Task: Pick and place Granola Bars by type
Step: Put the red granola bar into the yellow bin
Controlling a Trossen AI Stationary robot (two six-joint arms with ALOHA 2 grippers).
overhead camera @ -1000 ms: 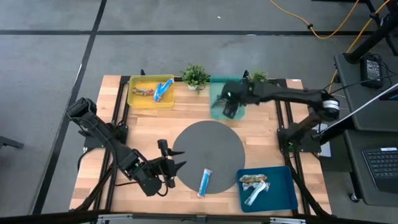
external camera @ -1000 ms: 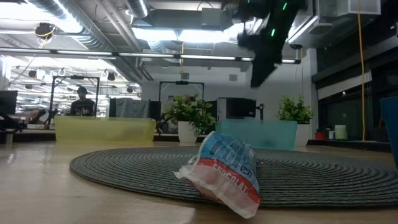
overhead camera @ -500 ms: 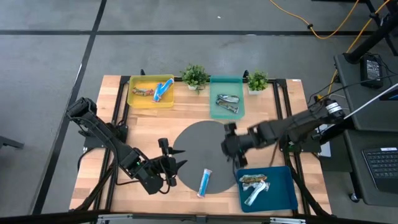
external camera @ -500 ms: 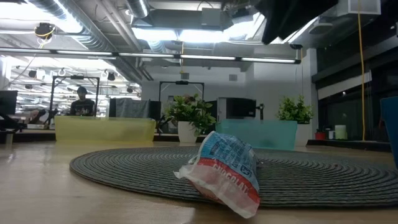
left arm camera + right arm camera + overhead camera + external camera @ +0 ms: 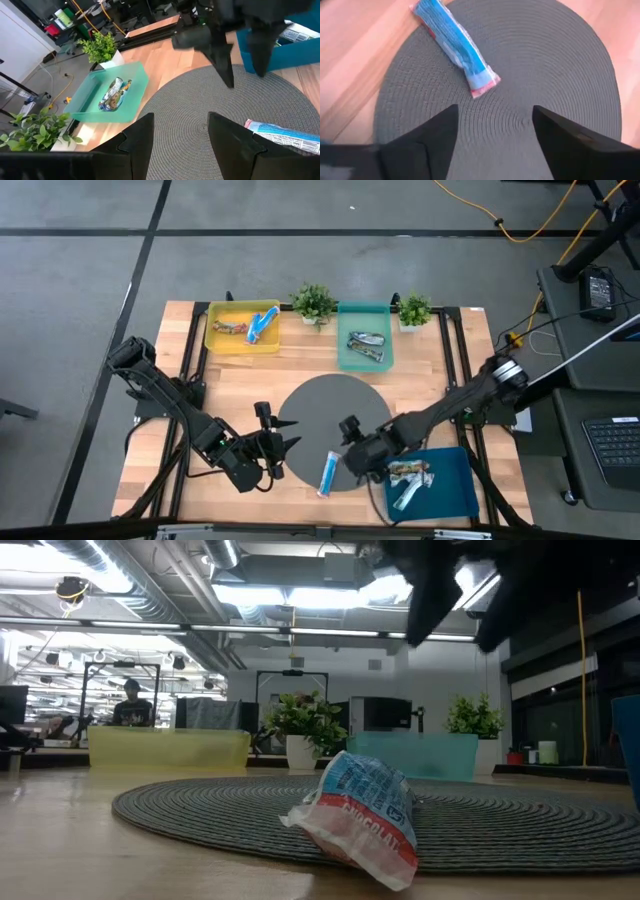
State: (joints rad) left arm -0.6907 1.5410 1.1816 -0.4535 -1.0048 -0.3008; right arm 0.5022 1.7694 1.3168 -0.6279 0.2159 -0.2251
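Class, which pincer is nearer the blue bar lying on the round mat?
Right. The right pincer hovers just beside the blue bar; the left pincer waits farther off, across the mat's edge.

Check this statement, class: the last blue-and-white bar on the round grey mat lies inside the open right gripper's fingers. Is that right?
Not quite. The blue-and-white bar does lie on the round grey mat, but apart from the right gripper, whose open fingers hold nothing. The right wrist view shows it.

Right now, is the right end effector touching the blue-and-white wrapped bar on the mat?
Apart. Right wrist view: open right end effector hangs above the blue-and-white wrapped bar, bare grey mat between.
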